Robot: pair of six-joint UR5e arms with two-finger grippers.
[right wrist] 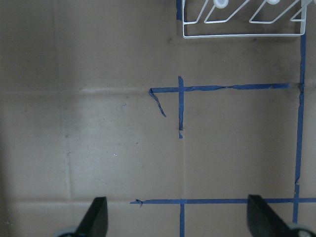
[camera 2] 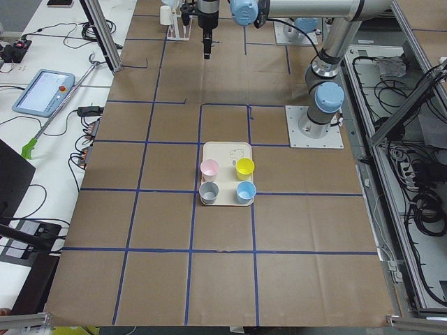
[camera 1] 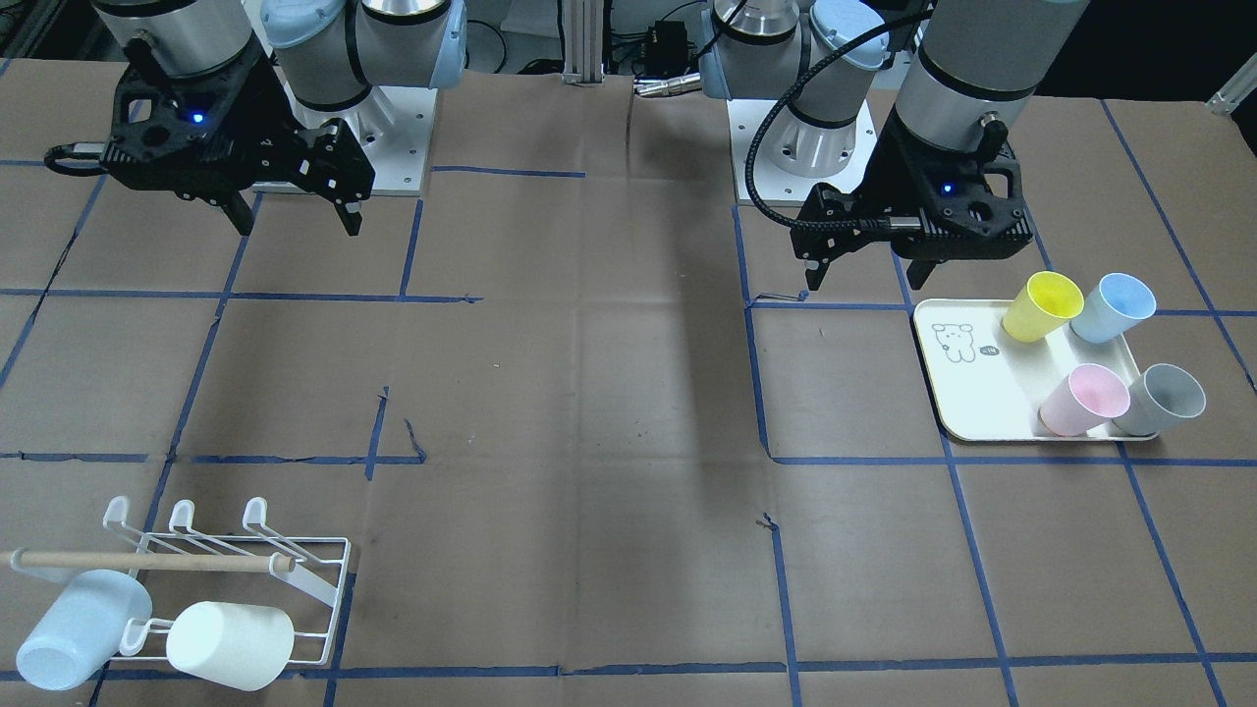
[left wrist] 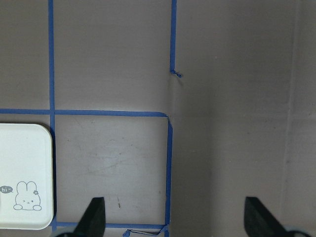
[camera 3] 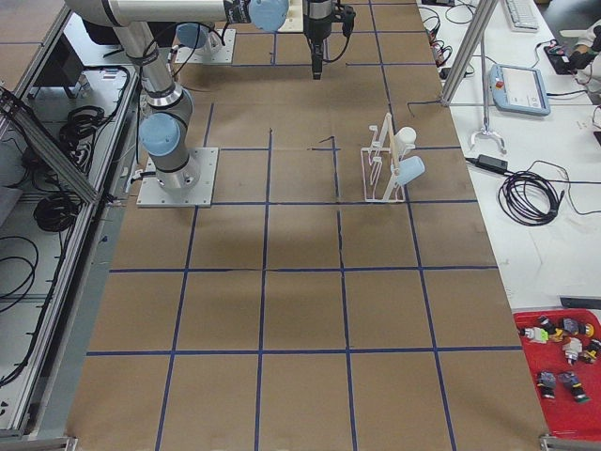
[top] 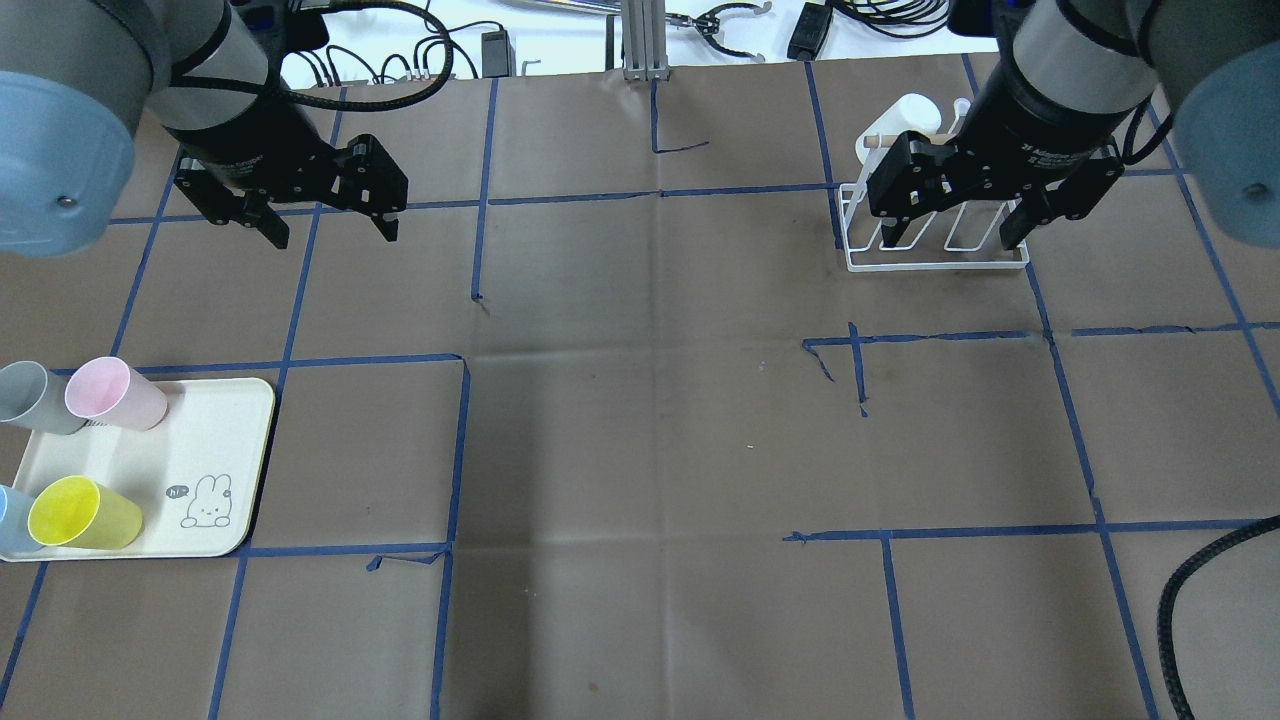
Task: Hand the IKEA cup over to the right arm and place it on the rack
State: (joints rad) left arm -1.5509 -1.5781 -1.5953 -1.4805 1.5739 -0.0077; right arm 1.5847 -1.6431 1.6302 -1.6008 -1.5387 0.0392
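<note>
Cream tray (top: 200, 430), rabbit drawing captioned "hi!", carries four upright cups: grey cup (top: 30, 397), pink cup (top: 115, 393), yellow cup (top: 85, 513) and blue cup (top: 10, 520). Beyond it the left gripper (top: 333, 235) hangs over bare table (top: 640, 400), fingers wide and empty; the right gripper (top: 950, 240), equally wide and empty, hangs beside the white rack (top: 940, 266). The front-facing and right views show the rack's load in full, a light-blue tumbler (camera 1: 74, 628) and a white tumbler (camera 1: 231, 643) tipped on the prongs; overhead, the gripper hides the light-blue one.

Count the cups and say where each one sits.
6. Four on the tray: yellow cup, blue cup, pink cup, grey cup. Two on the rack: pale blue cup, white cup. None seems hidden.
</note>
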